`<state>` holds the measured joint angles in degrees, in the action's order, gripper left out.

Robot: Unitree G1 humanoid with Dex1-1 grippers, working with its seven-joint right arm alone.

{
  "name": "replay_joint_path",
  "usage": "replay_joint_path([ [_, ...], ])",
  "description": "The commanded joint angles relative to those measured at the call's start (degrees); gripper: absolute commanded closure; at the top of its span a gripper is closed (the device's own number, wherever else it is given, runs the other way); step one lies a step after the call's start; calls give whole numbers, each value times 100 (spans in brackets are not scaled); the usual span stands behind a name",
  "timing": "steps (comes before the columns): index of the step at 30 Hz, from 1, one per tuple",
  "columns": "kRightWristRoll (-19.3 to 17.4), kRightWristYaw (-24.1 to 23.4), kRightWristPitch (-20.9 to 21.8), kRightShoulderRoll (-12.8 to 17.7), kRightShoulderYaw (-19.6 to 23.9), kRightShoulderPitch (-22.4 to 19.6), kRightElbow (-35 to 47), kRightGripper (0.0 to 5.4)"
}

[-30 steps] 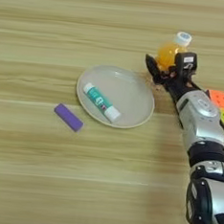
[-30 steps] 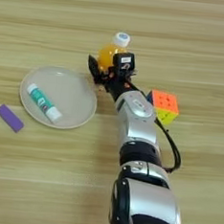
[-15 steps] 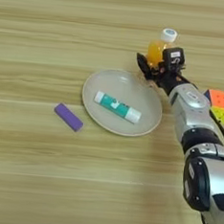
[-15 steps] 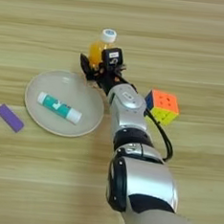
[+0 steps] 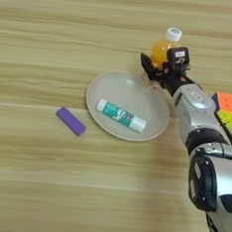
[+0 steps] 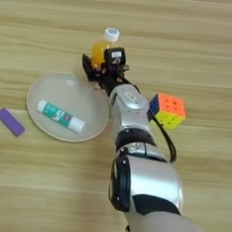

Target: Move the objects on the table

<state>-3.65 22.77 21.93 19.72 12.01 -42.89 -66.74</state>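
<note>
Reaching far across the table [image 5: 27, 185], the right gripper [image 5: 161, 67] sits at the orange drink bottle [image 5: 162, 48], its two black fingers set on either side of the bottle's lower body. One finger [image 5: 145, 66] shows on the bottle's left flank; the other, under the small black housing, lies on the right flank. The jaws stand apart with the bottle between them, but whether they actually press on it cannot be told from these views.

The relation that matters for the coming move: the bottle stands upright, its long axis vertical, white cap [image 6: 111, 34] just beyond the fingertips on the far side. So the thing is not off to one side of the gripper but directly within its span and a little beyond, and a closing of the fingers should meet the body squarely. Only the right arm works here, so the question of the nearer arm does not arise.

Just to the gripper's near left lies a pale plate [image 5: 100, 85], its rim close to the left finger; a white-and-teal tube [image 5: 121, 115] rests in it, lying slantwise. Further left of the plate, apart from it, is a small purple block [image 5: 71, 121]. To the gripper's near right, beside the silver forearm [image 6: 129, 105], sits the multicoloured puzzle cube [image 6: 168, 109], with a black cable passing near it. No marker pen can be seen.
</note>
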Motion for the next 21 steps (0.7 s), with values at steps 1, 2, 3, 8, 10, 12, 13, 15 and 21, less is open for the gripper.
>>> replay_joint_path([
  [1, 18, -420, 284, 259, 52, -1424, 134, 198],
  [2, 21, -443, 280, 245, 48, -1451, 69, 198],
  [3, 19, -446, 275, 234, 45, -1471, 24, 198],
  [8, -9, -485, 278, 238, 62, -1596, -123, 198],
  [10, -40, -486, 275, 265, 94, -1670, -160, 198],
  [12, -70, -496, 286, 280, 122, -1735, -184, 198],
  [13, -87, -492, 287, 287, 135, -1771, -193, 198],
  [15, -99, -486, 310, 296, 144, -1832, -182, 198],
  [21, -114, -454, 352, 264, 185, -1908, -133, 198],
])
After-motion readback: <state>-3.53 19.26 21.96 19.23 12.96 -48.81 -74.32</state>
